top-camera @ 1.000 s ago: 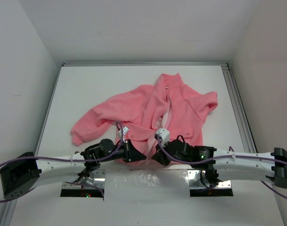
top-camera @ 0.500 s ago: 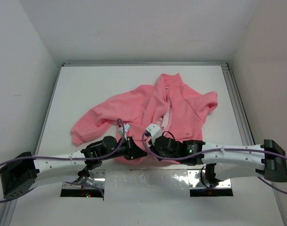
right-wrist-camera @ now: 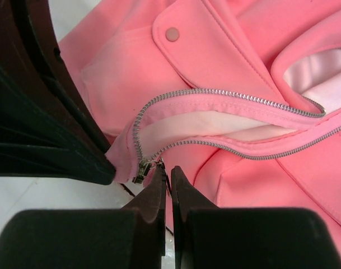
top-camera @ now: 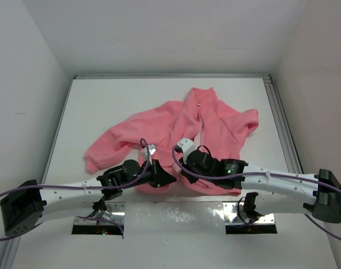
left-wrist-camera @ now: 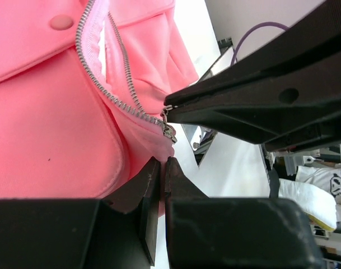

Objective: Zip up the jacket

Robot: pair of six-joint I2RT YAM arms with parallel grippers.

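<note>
The salmon-pink jacket (top-camera: 215,126) lies open on the white table, collar at the far end. Its zipper (top-camera: 202,131) is undone, with the metal slider (right-wrist-camera: 141,170) at the bottom hem. My left gripper (top-camera: 166,178) is shut on the hem fabric (left-wrist-camera: 142,151) just below the slider (left-wrist-camera: 169,130). My right gripper (top-camera: 178,168) is shut at the slider, with the thin pull tab between its fingertips (right-wrist-camera: 162,174). The two grippers nearly touch at the hem. The zipper's two tooth rows (right-wrist-camera: 232,95) spread apart above the slider.
The white table (top-camera: 103,101) is enclosed by white walls. A metal rail (top-camera: 282,123) runs along its right edge. The left sleeve (top-camera: 103,151) spreads to the left. Pocket snaps show in both wrist views (left-wrist-camera: 61,22) (right-wrist-camera: 172,34). Arm base plates (top-camera: 97,224) sit at the near edge.
My right gripper has swung forward onto the jacket's bottom hem, at the slider. My left gripper has shifted slightly forward, staying at the hem.
</note>
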